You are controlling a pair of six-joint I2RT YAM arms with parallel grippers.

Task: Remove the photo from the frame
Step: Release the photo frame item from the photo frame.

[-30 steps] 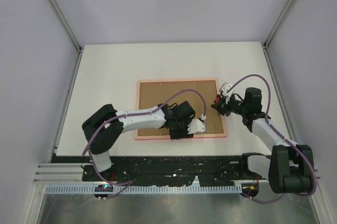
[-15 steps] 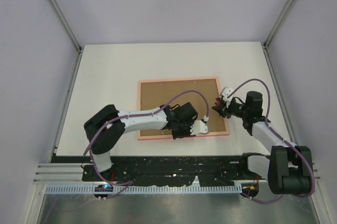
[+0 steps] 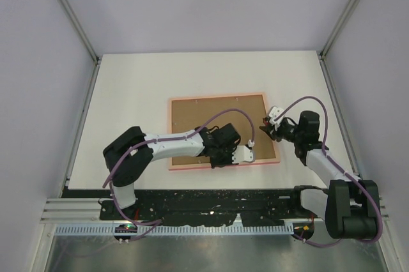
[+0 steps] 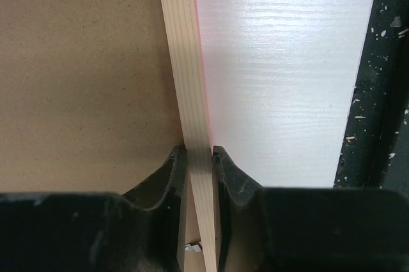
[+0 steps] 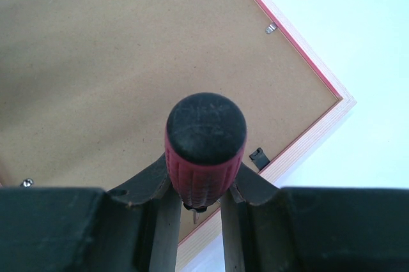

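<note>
The frame (image 3: 217,96) lies face down on the table, its pale pink rim around a plain brown backing board (image 3: 217,125). The photo is hidden under that board. My left gripper (image 3: 245,155) is at the frame's near edge. In the left wrist view its jaws (image 4: 199,154) are shut on the wooden rim (image 4: 185,61), one finger inside over the board and one outside. My right gripper (image 3: 273,126) is at the frame's right edge, shut on a red-handled screwdriver (image 5: 206,138) whose tip points down just inside the rim.
Small retaining tabs sit along the rim: a metal one (image 5: 271,28) and a black one (image 5: 258,156). White table (image 4: 281,74) surrounds the frame. A black speckled strip (image 4: 383,93) runs along the table's near edge, close to the left gripper.
My left gripper slid right along the near rim and closed on it. The frame turned slightly, its right side shifting outward. The right gripper with the screwdriver drew back a little to the right.
</note>
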